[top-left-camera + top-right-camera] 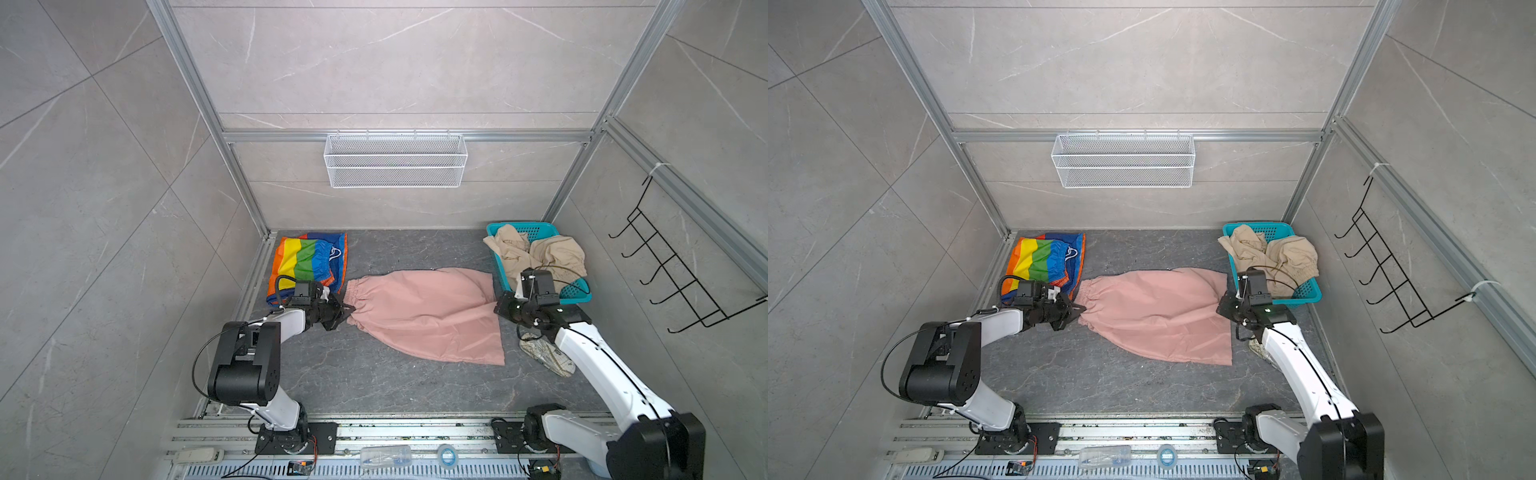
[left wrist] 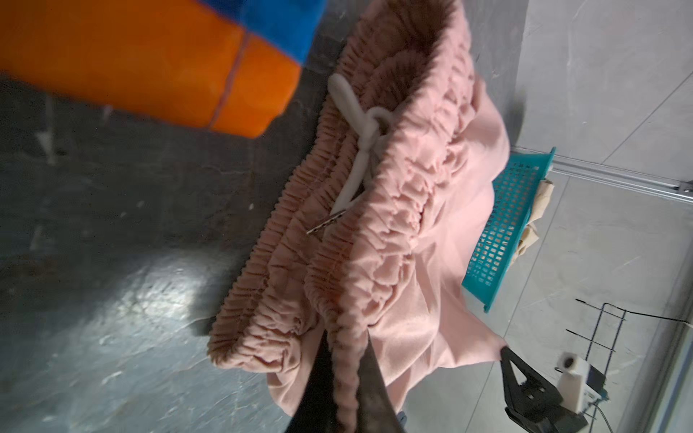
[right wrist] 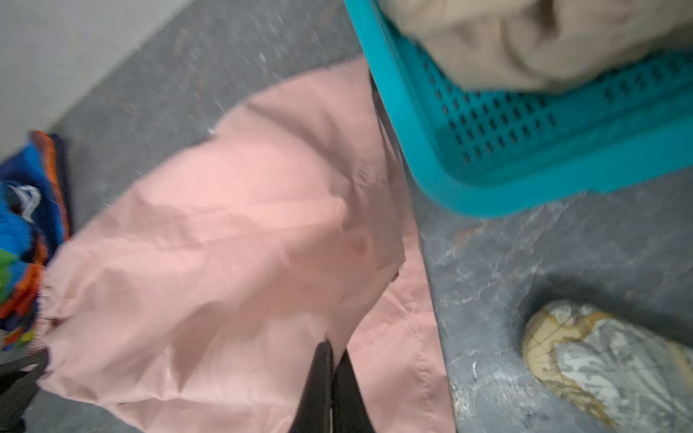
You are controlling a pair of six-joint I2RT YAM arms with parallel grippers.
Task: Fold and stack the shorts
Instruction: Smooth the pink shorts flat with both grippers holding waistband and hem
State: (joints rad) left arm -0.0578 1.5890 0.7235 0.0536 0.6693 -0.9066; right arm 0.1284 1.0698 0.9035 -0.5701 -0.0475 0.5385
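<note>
Closest to the lens, the rail (image 1: 374,432) carries both arm bases, and from there you have one arm reaching to each end of the pink shorts (image 1: 424,316), which lie spread across the middle of the dark table (image 1: 374,386). Your left gripper (image 1: 347,309) is clenched on the near corner of the gathered waistband. The left wrist view shows the elastic pinched between the fingers (image 2: 375,393), with the white drawstring (image 2: 360,150) knotted further along. Your right gripper (image 1: 500,306) is clamped on the leg hem at the opposite end, just beside the teal basket (image 1: 577,293), and the right wrist view shows pink cloth nipped between its closed jaws.

Gripping both ends like this looks meant to draw the cloth taut lengthwise so it lies flat before a fold. The waistband corner is raised a little and the gripped hem is held higher.

The rainbow shorts (image 1: 309,259) sit folded in the far left corner, just beside the pink waistband, and I judge the stack starts there. The beige shorts (image 1: 540,253) are heaped in the basket, spilling over its rim, not yet folded. A crumpled patterned wad (image 1: 548,359) lies under your right arm, so mind it if you sweep the hem across
</note>
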